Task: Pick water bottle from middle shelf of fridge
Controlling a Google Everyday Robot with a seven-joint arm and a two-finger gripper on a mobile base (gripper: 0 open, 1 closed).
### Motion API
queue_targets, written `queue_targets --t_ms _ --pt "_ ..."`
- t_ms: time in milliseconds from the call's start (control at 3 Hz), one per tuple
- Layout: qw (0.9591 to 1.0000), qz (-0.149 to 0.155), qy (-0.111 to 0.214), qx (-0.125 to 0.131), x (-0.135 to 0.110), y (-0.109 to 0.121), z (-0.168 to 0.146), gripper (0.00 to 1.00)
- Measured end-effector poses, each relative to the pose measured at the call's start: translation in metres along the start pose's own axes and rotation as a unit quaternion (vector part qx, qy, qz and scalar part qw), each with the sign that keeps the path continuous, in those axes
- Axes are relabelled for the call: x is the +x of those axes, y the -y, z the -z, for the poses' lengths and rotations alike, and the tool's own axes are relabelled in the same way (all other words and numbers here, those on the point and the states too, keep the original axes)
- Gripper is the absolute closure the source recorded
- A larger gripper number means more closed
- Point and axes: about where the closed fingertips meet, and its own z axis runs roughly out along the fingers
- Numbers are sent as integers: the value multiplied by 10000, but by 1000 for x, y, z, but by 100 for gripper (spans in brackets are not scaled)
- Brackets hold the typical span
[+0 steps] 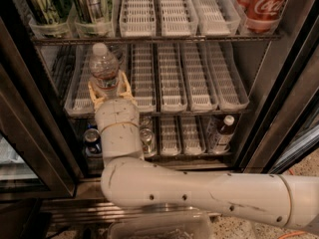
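The water bottle (104, 66), clear and ribbed with a white cap and a white-and-red label, stands upright at the front of the second tray from the left on the middle shelf (199, 83) of the fridge (279, 103). My gripper (109, 89) reaches in from below on the white arm. Its yellowish fingers (93, 92) sit against both sides of the bottle's lower half, shut on it. The bottle's base is hidden behind the gripper.
Tall green cans (47, 4) and red cola cans (261, 4) stand on the top rack. Small soda cans (92, 139) and a brown-liquid bottle (223, 132) are on the bottom rack. Black door frames flank the opening. A clear container (159, 228) is at the bottom.
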Motion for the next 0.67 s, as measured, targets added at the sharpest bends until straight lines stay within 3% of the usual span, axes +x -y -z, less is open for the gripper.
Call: queue_targets --t_ms 667 --pt "10000 -3 -9 0 5 0 3 100"
